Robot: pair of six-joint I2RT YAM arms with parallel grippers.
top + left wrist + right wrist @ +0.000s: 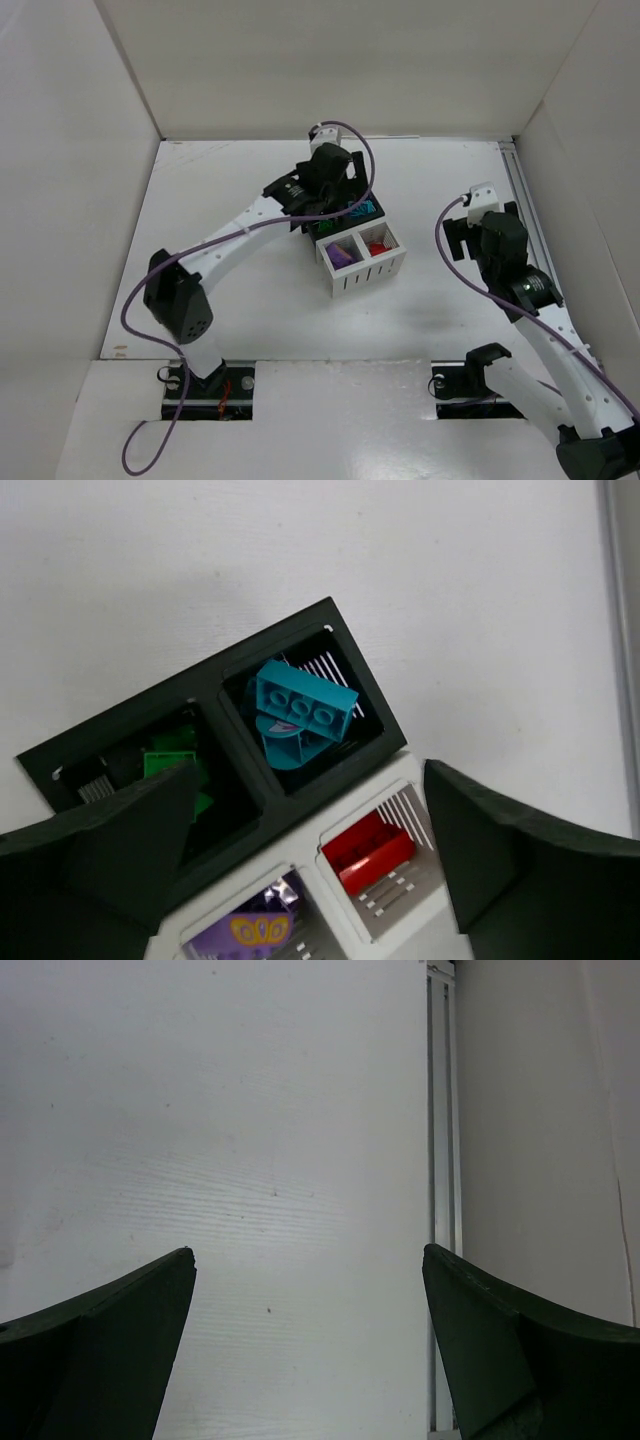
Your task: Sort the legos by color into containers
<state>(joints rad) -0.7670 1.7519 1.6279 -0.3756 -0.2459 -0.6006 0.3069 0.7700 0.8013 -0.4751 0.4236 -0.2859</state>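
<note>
In the left wrist view the black container (205,695) holds teal legos (300,712) in its right cell and green legos (172,767) in its left cell. The white container (300,852) butts against it, with a red lego (368,850) in one cell and purple legos (250,930) in the other. My left gripper (310,770) hovers open above the two containers with nothing between its fingers. From above, the left gripper (335,195) covers most of the black container behind the white container (365,275). My right gripper (308,1250) is open and empty over bare table, well to the right (487,212).
A metal rail (440,1160) runs along the table's right edge beside the right gripper. White walls (80,150) enclose the table on the left, back and right. The left arm (240,235) stretches diagonally from its base to the containers.
</note>
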